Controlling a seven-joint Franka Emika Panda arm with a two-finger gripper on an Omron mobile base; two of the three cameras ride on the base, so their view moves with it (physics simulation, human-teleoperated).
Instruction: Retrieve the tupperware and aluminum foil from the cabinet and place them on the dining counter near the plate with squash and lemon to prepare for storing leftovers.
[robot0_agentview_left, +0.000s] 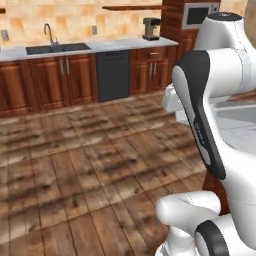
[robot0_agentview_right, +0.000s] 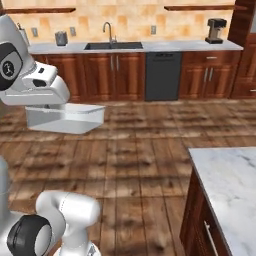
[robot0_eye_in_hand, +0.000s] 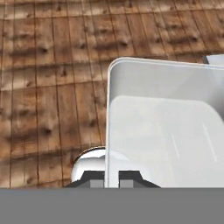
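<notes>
The floor (robot0_agentview_right: 140, 150) is the largest thing, wood planks across the middle of both base views, with nothing beneath the load to catch it. At the lower right of the right base view is a corner of the dining counter (robot0_agentview_right: 227, 185), marble, well apart from the arm. That gap looks like the main risk: the base probably has to drive and the arm swing across, and a jolt or a fast swing could shake the load loose over bare floor.

The arm (robot0_agentview_left: 200, 110) fills the right side of the left base view and hides part of the path, so a clipped counter edge is possible.

The tupperware (robot0_agentview_right: 65, 119) hangs at the middle left of the right base view, under the hand and roughly level. In the hand view the tupperware (robot0_eye_in_hand: 166, 127) fills the right half, open side toward the camera.

The gripper (robot0_eye_in_hand: 112, 179), at the bottom centre of the hand view, is pinched tight on one thin wall of the tupperware. Held by an edge only, the container may pivot or slip.
</notes>
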